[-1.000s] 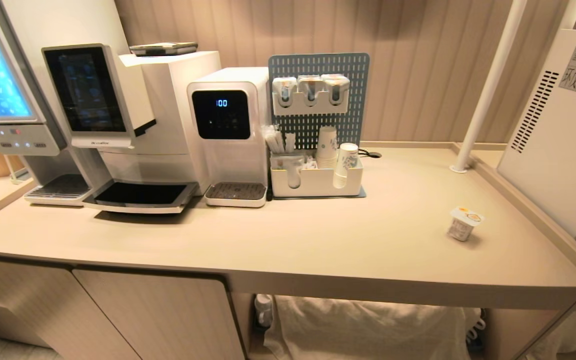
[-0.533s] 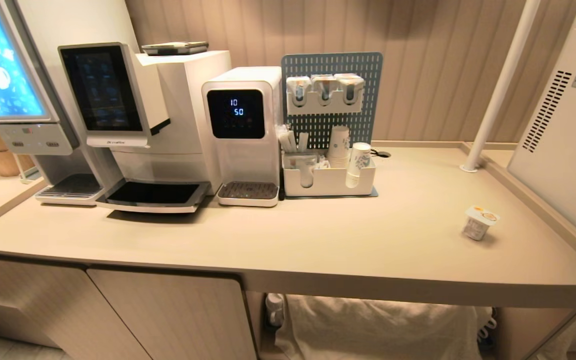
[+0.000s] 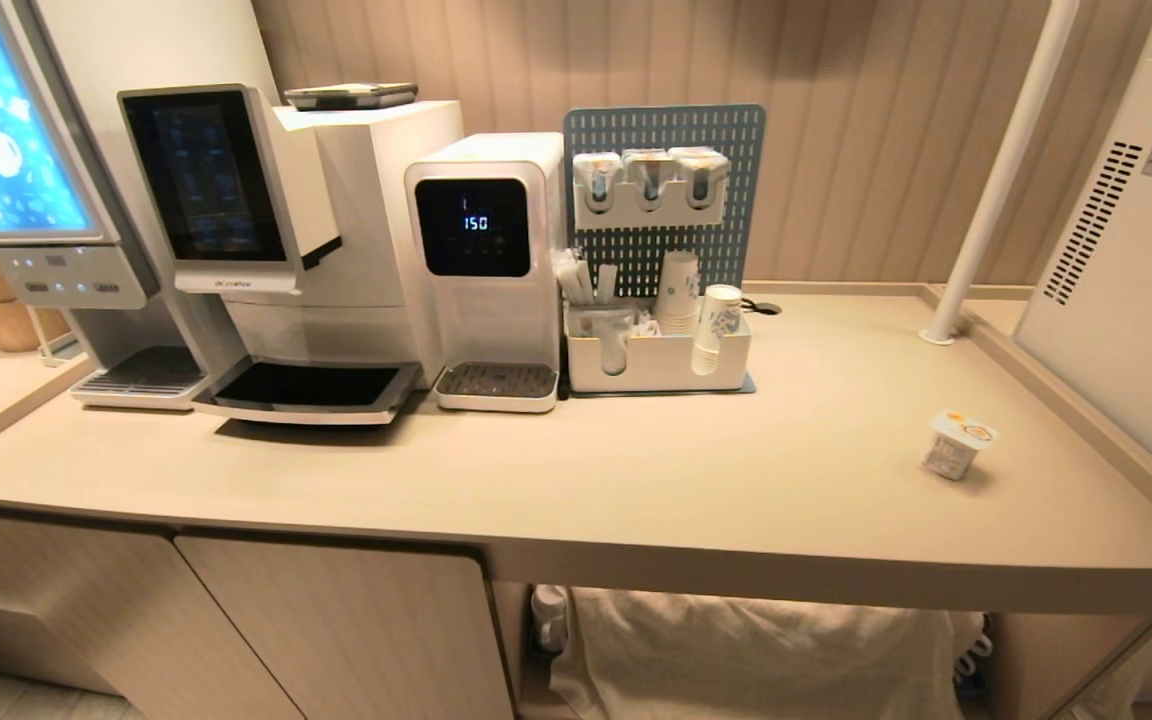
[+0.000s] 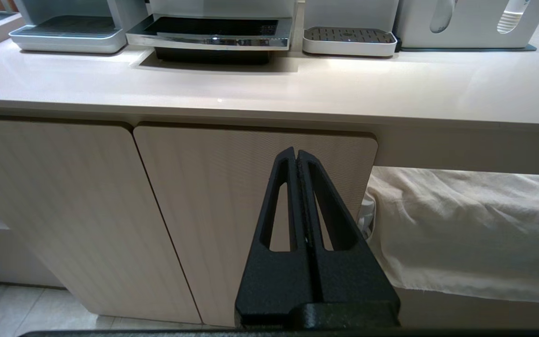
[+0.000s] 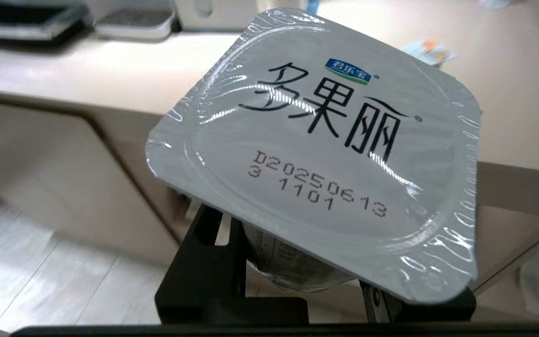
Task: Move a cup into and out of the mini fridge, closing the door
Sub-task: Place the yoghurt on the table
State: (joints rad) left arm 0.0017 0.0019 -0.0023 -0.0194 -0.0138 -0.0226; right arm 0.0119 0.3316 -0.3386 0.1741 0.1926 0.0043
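Note:
My right gripper (image 5: 297,262) is shut on a small sealed cup (image 5: 316,140) with a silvery foil lid printed in black characters and a date code. It holds the cup tilted, in front of the counter's front edge and level with it. A similar cup (image 3: 958,445) stands on the counter's right side, near the white mini fridge (image 3: 1126,300), of which only the vented side and sticker show. The door is out of view. My left gripper (image 4: 296,157) is shut and empty, parked low before a cabinet door (image 4: 232,196). Neither arm shows in the head view.
Along the back of the beige counter (image 3: 636,470) stand a coffee machine (image 3: 276,240), a water dispenser (image 3: 486,260) and a caddy (image 3: 656,355) with paper cups. A white pole (image 3: 996,170) rises by the fridge. A cloth (image 3: 736,650) hangs below the counter.
The whole head view shifted a little to the right early on, so the camera moved, then held still. The cup on the counter has stayed put. The dispenser's display reading changed.

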